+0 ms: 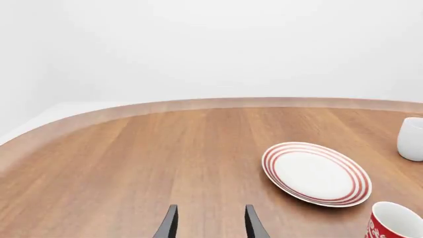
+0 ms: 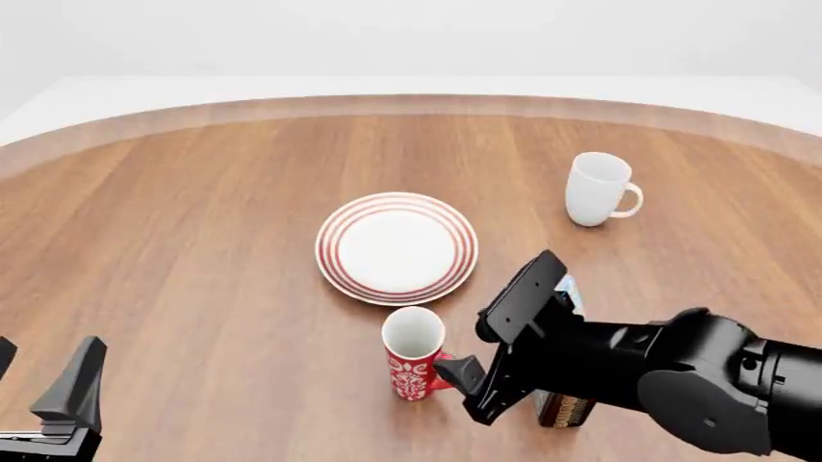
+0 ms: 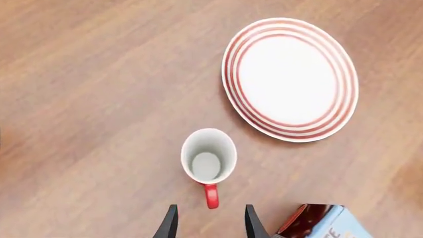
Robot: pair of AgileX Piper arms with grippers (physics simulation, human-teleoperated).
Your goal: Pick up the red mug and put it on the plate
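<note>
The red mug (image 2: 414,354) stands upright on the wooden table, just nearer to me than the plate (image 2: 397,247), with its handle (image 3: 211,195) turned toward my right arm. The plate lies flat with nothing on it. My right gripper (image 3: 210,223) is open just to the right of the mug. Its dark fingers (image 3: 170,224) stand on either side of the line of the handle and touch nothing. My left gripper (image 2: 41,373) is open low at the front left, far from both. In the left wrist view, the plate (image 1: 316,173) and the red mug (image 1: 395,223) show off to one side.
A plain white mug (image 2: 599,190) stands at the back right beyond the plate. A small box (image 2: 565,409) with a dark and light blue print lies under my right arm (image 2: 642,371). The table's curved far edge (image 2: 411,101) runs across the back.
</note>
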